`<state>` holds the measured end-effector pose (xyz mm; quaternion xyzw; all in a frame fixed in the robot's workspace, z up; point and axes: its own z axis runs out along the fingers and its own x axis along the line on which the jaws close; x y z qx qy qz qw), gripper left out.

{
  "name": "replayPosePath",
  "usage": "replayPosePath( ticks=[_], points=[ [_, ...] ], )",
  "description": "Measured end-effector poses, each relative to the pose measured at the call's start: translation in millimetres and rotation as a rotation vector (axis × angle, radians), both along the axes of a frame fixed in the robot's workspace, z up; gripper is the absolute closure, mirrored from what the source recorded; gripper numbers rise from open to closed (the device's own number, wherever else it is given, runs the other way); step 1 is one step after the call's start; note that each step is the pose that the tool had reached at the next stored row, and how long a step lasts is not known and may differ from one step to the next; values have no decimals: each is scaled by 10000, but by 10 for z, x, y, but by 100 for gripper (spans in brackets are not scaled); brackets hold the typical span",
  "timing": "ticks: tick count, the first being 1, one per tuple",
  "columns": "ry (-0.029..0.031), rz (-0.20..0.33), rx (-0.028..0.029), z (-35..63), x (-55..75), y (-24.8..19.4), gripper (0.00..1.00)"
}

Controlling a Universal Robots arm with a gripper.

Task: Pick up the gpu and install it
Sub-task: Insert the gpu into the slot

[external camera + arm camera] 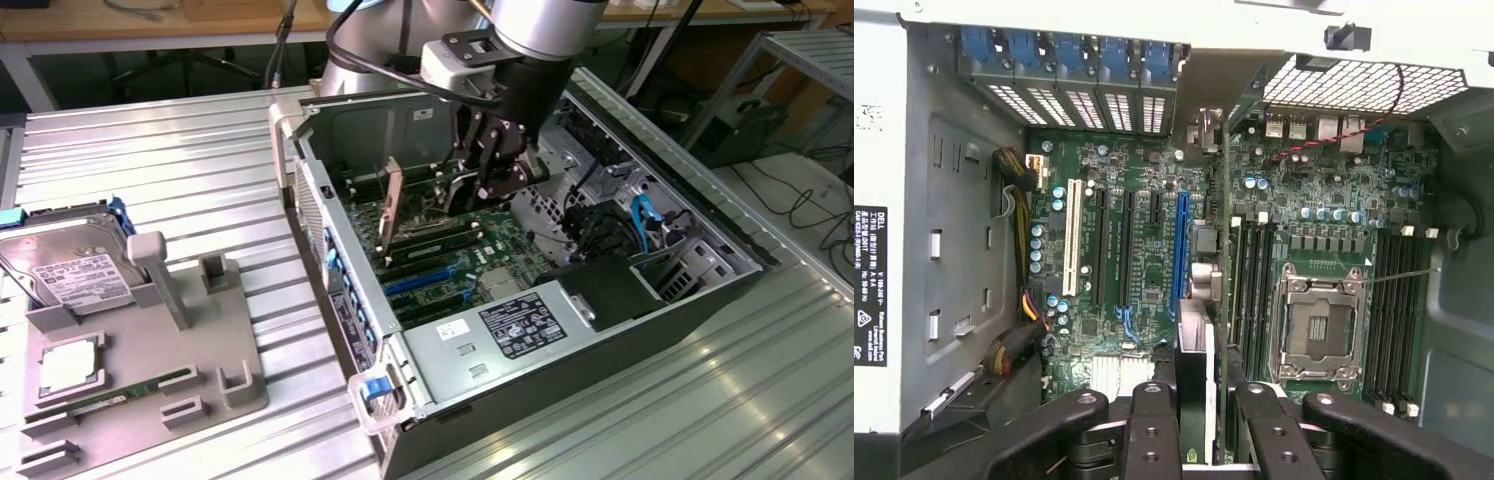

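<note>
Closest to where I stand, the ribbed metal tabletop (200,150) carries a grey holder (214,345). A narrow green memory stick (127,392) lies in it, and a silver hard drive (60,270) with a white label sits just beyond. Past that, toward the exterior view's right, the computer case (310,200) lies open on its side with the motherboard (461,260) facing up. The arm (547,30) stands over the case and the gripper (483,175) hangs low inside it, above the middle of the board.

Looking along the wrist view, the gpu (1194,400) sits right between the fingers (1151,435). It stands on edge, a black body with a silvery ribbed part at the end that sticks out past the fingertips. One finger lies against each flat face, so the fingers are pinching the gpu, not spread.

Below it, the card lines up just beside the long blue slot (1181,240). The memory slots (1251,280) and the open processor socket (1316,330) are on its other side. I cannot tell whether its lower edge touches the board. Farther on, the row of blue clips (1059,50) lines the case's rear wall
</note>
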<state>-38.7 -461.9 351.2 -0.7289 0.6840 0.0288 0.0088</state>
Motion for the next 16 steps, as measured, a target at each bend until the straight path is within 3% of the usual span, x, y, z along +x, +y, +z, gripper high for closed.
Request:
replayPosePath(
  ticks=[16],
  points=[
    [-2, -40, 2, -90, 0, 4, 73]
  ],
)
